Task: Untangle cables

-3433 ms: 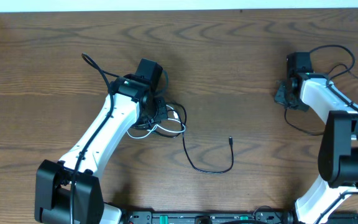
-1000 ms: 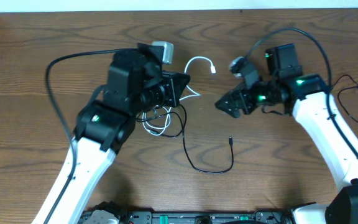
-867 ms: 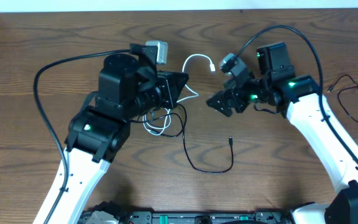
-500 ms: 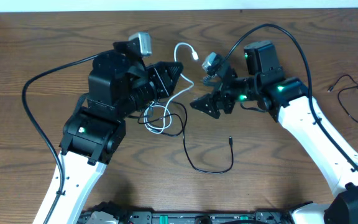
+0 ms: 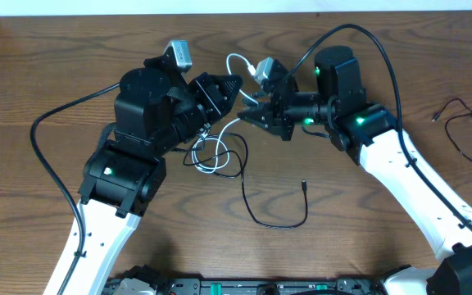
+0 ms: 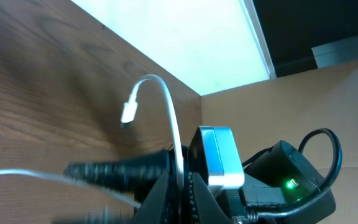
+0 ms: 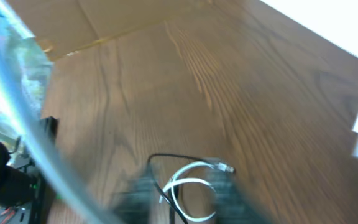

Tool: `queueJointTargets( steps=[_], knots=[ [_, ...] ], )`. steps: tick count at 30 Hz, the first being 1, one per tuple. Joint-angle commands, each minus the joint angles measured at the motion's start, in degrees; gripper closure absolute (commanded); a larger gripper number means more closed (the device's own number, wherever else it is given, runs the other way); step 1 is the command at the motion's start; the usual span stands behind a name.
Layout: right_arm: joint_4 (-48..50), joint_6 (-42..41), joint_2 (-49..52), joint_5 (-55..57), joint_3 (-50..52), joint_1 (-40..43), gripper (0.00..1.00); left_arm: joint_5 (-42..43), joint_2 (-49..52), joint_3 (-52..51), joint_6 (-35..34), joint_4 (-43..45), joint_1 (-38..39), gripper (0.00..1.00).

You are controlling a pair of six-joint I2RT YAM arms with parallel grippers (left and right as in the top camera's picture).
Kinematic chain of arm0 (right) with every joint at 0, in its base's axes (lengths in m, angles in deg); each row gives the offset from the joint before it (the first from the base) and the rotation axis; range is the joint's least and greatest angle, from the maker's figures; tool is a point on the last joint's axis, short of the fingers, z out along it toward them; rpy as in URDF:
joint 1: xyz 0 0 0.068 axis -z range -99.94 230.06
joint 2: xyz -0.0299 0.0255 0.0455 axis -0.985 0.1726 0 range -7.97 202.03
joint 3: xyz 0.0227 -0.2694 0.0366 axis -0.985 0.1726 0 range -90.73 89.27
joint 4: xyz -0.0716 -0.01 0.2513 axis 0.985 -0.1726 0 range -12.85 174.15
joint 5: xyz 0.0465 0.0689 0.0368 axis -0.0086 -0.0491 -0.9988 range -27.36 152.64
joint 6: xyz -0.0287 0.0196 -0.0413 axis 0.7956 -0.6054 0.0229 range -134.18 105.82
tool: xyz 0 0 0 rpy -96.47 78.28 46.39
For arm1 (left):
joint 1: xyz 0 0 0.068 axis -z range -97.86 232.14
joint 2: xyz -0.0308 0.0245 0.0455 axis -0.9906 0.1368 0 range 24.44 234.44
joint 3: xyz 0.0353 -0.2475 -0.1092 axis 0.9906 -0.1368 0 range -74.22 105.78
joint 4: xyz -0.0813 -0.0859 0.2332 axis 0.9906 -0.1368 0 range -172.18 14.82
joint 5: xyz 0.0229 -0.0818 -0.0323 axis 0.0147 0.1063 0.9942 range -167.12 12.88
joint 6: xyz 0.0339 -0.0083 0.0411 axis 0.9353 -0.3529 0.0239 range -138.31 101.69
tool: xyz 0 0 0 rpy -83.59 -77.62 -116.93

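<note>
Left gripper (image 5: pixel 234 82): clamped on white cable (image 6: pixel 174 134). Right gripper (image 5: pixel 248 116): now shifted left, beside that cable; whether it grips, undeterminable.

A dark wood-grain tabletop (image 5: pixel 367 238) carries everything; the black cable (image 5: pixel 275 227) lies on it in a long curve, ending in a small plug (image 5: pixel 304 186); loose loops of the white cable (image 5: pixel 207 170) rest beside it (the two cross there); a thin black cord (image 5: pixel 457 102) lies near the right edge.

Cables (image 5: pixel 244 193) on table (image 5: pixel 367 49), centre-left
</note>
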Motion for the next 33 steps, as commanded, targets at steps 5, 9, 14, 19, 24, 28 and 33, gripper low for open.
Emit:
queueJointTargets(
  steps=[5,9,14,19,24,28,33],
  knots=[
    [-8.2,-6.4,0.2,17.1,-0.1,-0.3,0.99,-0.6,-0.5,1.2,7.5,-2.8,-0.2,0.92],
    [-16.6,-10.6,0.2,35.0,-0.1,-0.3,0.99,-4.9,-0.4,1.1,14.1,-10.4,-0.2,0.68],
    [-25.6,-19.0,0.2,56.8,-0.1,0.4,0.99,-11.8,1.2,0.9,20.0,-22.9,-0.2,0.58],
    [-30.2,-23.0,0.2,60.4,-0.1,2.7,0.99,-12.0,6.6,-1.6,22.5,-32.2,-0.2,0.56],
    [-32.3,-24.9,0.2,60.5,-0.1,4.1,0.99,-11.6,13.9,-2.1,22.5,-36.0,-0.2,0.55],
    [-33.2,-24.9,0.2,60.6,-0.1,4.5,0.99,-8.2,19.6,-2.1,22.1,-36.0,-0.2,0.54],
    [-33.5,-24.9,0.2,60.6,0.1,4.6,0.99,-6.9,25.8,-2.1,21.9,-35.6,-0.2,0.54]
  ],
)
